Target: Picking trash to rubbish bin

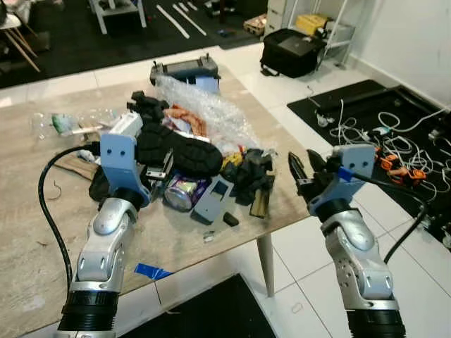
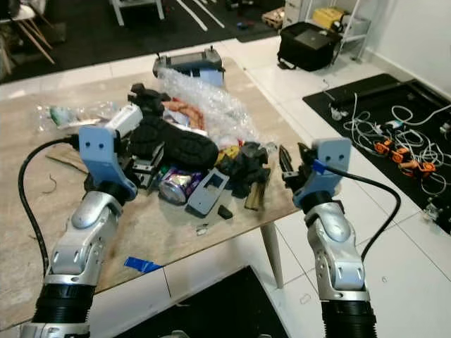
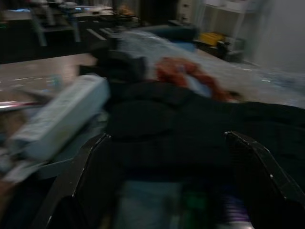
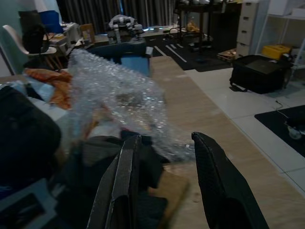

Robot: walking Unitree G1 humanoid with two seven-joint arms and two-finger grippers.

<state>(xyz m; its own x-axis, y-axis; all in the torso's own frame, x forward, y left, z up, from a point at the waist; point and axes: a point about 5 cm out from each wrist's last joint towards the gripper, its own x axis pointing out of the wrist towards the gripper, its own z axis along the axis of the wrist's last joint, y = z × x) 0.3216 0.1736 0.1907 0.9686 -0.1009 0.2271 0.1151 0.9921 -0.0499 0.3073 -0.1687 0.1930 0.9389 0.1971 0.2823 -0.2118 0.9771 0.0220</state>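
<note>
Surveying, left eye view: a wooden tabletop (image 1: 42,204) carries a heap of trash gathered near its right-hand side. Items in the heap: a black shoe (image 1: 177,149) lying sole-up on top; a crushed can (image 1: 182,192) just below it; a grey flat plastic piece (image 1: 214,199) beside the can; crumpled black scraps (image 1: 251,172) toward the table's edge; a sheet of bubble wrap (image 1: 208,111) behind; an orange cloth (image 1: 189,118) tucked against the wrap. A strip of blue tape (image 1: 152,271) sits at the near edge. The left end effector (image 1: 151,165) is pushed in at the shoe, likely lining up a grasp. The right end effector (image 1: 304,169) hovers off the table's right edge, apart from the black scraps, its fingers parted narrowly, probably waiting.

Right eye view: same layout; a black bag (image 2: 314,46) and loose cables (image 2: 394,144) lie on the floor beyond. No bin can be made out.

Left wrist view (blurred, dark): fingers (image 3: 83,181) spread wide, the shoe's dark bulk lying between and just ahead of them, not yet clamped.

Right wrist view: fingers (image 4: 121,188) moderately apart, holding nothing; bubble wrap lies ahead, dark scraps just beyond the tips.
</note>
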